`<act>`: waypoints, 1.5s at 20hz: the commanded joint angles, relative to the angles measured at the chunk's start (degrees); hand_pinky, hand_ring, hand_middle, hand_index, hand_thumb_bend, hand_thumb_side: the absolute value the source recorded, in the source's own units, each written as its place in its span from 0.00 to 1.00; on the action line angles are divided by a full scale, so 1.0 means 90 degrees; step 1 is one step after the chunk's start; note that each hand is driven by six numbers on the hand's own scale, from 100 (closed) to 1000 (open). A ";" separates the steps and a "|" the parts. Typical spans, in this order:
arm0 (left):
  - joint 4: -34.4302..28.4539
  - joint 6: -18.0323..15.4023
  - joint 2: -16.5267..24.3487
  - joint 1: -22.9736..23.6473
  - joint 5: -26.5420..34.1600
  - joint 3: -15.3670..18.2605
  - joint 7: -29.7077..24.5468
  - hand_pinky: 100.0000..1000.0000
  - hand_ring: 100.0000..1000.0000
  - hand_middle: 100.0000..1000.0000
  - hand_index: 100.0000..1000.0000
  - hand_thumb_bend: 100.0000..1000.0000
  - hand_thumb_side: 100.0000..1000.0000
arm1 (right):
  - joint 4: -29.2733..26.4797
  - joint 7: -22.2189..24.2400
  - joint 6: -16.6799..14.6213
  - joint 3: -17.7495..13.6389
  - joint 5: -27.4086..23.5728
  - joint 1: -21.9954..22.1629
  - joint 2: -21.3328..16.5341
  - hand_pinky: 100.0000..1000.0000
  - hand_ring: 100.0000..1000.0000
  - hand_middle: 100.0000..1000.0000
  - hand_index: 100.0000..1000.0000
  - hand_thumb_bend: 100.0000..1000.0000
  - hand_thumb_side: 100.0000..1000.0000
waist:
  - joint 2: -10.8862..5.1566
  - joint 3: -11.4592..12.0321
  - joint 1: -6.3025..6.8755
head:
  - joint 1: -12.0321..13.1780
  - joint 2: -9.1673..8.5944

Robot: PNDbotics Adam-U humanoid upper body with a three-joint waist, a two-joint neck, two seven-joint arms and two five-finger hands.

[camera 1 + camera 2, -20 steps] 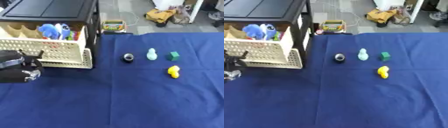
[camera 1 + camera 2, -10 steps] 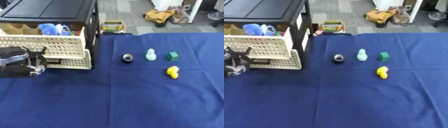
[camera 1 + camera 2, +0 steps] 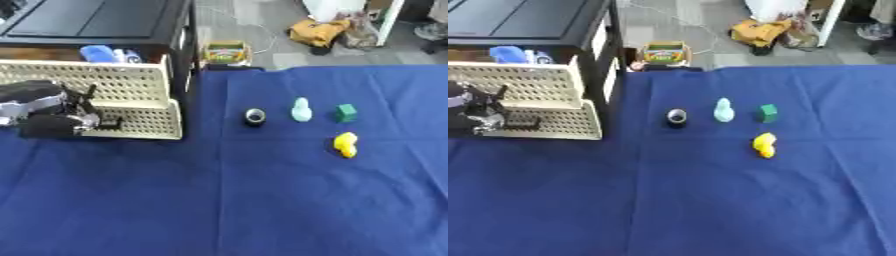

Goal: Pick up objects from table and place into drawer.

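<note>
Objects for the drawer lie toward the far right part of the blue tablecloth (image 3: 219, 200) in front of you: a small black round piece (image 3: 255, 117) with a pale centre, a pale mint bottle-shaped figure (image 3: 301, 110) just to its right, and a green block (image 3: 346, 113) just beyond that, the three forming a short row. A yellow duck-like toy (image 3: 346, 144) sits nearer to you, below the green block and apart from it. None of the four touches another, and none is in your grasp.

At the table's far left corner stands a black cabinet (image 3: 105, 22), with two cream perforated drawers, only the upper one pulled out toward you. The upper drawer (image 3: 96, 82) holds a blue object (image 3: 98, 53) at its back, partly hidden under the cabinet top. The lower drawer (image 3: 144, 125) sticks out less, its front reaching the cloth.

Your left hand (image 3: 48, 112) is at the left edge of the table, right against the fronts of the two drawers. Its fingers (image 3: 87, 102) overlap the perforated fronts, but you cannot tell whether they are clenched or relaxed, or whether they grasp anything. Your right hand does not show.

Beyond the far edge, a yellow-and-green box (image 3: 227, 51) lies on the floor beside the cabinet.
</note>
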 commanded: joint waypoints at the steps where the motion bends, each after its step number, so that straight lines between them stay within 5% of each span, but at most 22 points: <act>1: 0.0180 0.0028 0.0031 -0.0158 -0.0147 0.0100 0.0191 0.44 0.53 0.54 0.97 0.00 1.00 | -0.0099 0.0028 -0.0007 -0.0073 0.0040 -0.0063 -0.0094 0.48 0.51 0.51 0.72 0.35 0.86 | -0.0087 -0.0010 -0.0006 | 0.0018 -0.0072; 17: 0.0532 -0.0017 -0.0223 -0.0314 -0.0014 -0.0011 0.0609 0.37 0.40 0.40 0.99 0.00 1.00 | -0.0099 0.0040 0.0014 -0.0114 0.0000 -0.0031 -0.0044 0.48 0.51 0.50 0.71 0.35 0.85 | -0.0148 0.0002 -0.0048 | 0.0046 -0.0110; 30: -0.1629 -0.0540 0.0252 0.0371 0.0141 0.0478 -0.0459 0.40 0.46 0.42 0.80 0.00 1.00 | -0.0099 -0.0007 0.0047 -0.0164 -0.0032 0.0048 -0.0031 0.48 0.51 0.50 0.71 0.34 0.85 | -0.0303 0.0157 -0.0100 | -0.0008 0.0003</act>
